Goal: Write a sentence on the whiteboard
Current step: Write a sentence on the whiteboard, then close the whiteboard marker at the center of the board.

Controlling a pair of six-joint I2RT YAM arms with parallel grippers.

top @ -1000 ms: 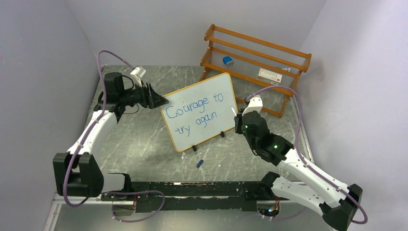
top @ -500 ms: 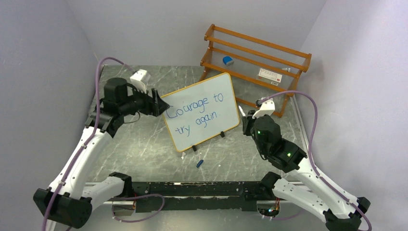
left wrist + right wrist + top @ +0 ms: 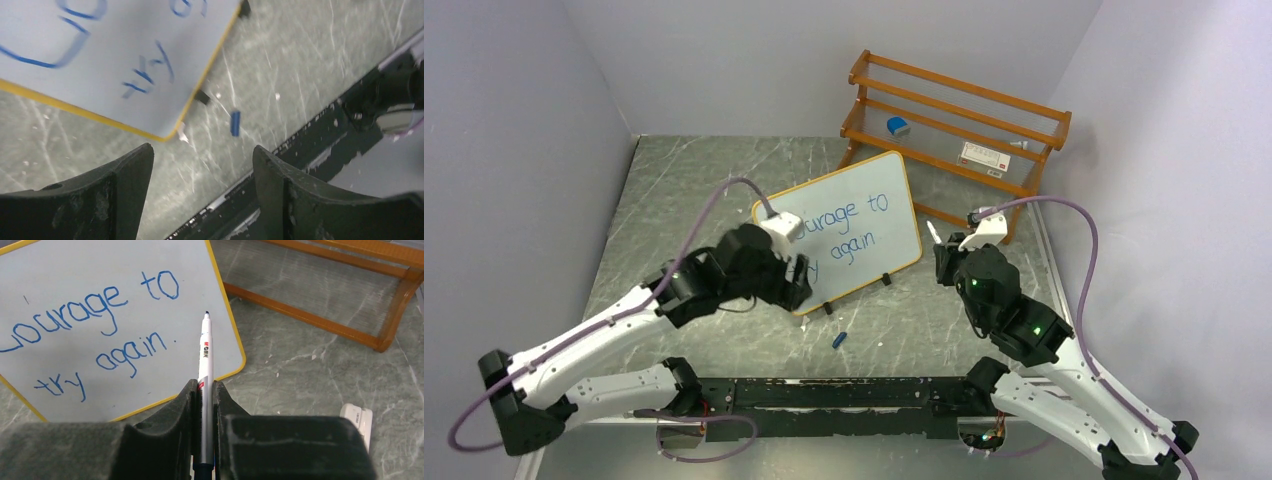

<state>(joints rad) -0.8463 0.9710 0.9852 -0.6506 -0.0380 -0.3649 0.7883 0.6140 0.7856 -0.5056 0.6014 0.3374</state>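
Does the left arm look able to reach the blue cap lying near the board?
Probably yes: the left gripper stands open and the blue cap lies just ahead of it, with nothing between.

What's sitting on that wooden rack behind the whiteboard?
One shelf of the wooden rack holds a small blue item on the left and a white red-labelled box further right. The whiteboard hides the rack's lower left corner.

whiteboard (image 3: 60, 270): white, orange-yellow frame, ahead of right pincer (image 3: 204, 390)
sentence (image 3: 100, 305): blue
marker (image 3: 204, 355): white, red-black print, dark tip, in right pincer
table (image 3: 310, 375): grey-green, white-veined
rack (image 3: 300, 315): orange wood
cap (image 3: 235, 123): blue, beyond left pincer (image 3: 200, 155)
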